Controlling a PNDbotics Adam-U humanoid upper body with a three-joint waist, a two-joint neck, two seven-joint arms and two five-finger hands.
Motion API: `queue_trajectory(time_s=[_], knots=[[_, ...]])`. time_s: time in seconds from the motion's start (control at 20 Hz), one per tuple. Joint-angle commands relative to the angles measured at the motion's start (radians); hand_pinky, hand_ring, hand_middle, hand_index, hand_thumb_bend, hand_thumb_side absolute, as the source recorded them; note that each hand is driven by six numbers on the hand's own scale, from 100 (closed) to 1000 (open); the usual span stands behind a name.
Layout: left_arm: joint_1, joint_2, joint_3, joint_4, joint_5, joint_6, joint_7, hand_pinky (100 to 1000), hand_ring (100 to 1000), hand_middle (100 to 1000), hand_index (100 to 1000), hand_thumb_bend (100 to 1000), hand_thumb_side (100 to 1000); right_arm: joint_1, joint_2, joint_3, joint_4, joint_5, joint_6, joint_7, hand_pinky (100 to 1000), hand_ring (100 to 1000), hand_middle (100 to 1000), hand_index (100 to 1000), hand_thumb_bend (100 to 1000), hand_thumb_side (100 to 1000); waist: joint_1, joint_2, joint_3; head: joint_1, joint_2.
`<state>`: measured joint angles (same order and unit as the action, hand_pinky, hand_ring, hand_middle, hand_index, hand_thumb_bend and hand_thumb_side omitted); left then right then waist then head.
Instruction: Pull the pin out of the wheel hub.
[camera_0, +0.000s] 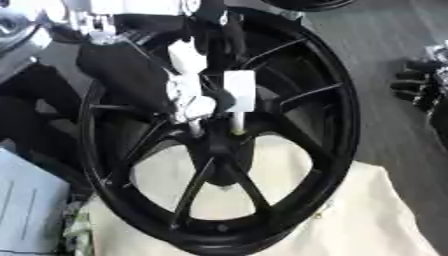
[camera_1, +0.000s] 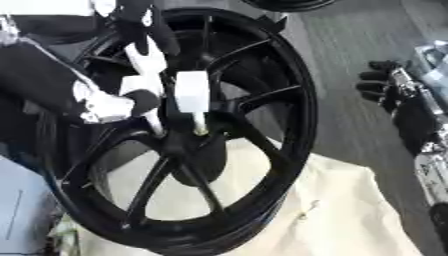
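The cream cloth (camera_0: 367, 220) lies nearest me, spread under the lower rim of the black wheel (camera_0: 337, 125), which stands tilted on it; I cannot tell what desk or floor carries the cloth. At the middle of the spokes sits the hub (camera_0: 219, 142), and two white pins stand in it side by side, their thin shafts going down into the hub and their broad white heads above.

My left hand (camera_0: 188, 92) is on the pin side of the hub, its fingers (camera_1: 140, 60) curled in close beside one pin's head. I judge they are not yet pinching it, though from here I cannot be sure. My right hand (camera_1: 385, 85) hangs idle at the right edge, well apart from the wheel, fingers loosely curled on nothing.

To do this well, I would draw the pin straight along its own shaft, away from the hub, with no sideways lean, since a tilt could jam it in the bore. The wheel is only propped on cloth, so a slow pull should keep it from rocking.
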<state>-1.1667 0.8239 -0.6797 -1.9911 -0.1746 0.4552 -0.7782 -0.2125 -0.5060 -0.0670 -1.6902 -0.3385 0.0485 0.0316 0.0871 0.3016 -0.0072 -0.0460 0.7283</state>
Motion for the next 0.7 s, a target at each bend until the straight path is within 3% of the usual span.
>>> queue_trajectory(time_s=[0.05, 0.7], knots=[[0.0, 0.036, 0.025, -0.009, -0.021, 0.06, -0.074, 764, 702, 766, 855, 291, 421, -0.012, -0.032, -0.005, -0.02, -0.001, 0.004, 0.002, 857, 771, 726, 835, 100, 808, -0.003, -0.023, -0.003, 0.002, -0.005], [0.043, 0.046, 0.032, 0.01, -0.072, 0.09, -0.066, 766, 714, 755, 835, 311, 377, -0.018, -0.033, 0.001, -0.017, 0.003, 0.011, 0.01, 856, 770, 725, 835, 100, 813, -0.002, -0.021, -0.008, 0.01, -0.009]])
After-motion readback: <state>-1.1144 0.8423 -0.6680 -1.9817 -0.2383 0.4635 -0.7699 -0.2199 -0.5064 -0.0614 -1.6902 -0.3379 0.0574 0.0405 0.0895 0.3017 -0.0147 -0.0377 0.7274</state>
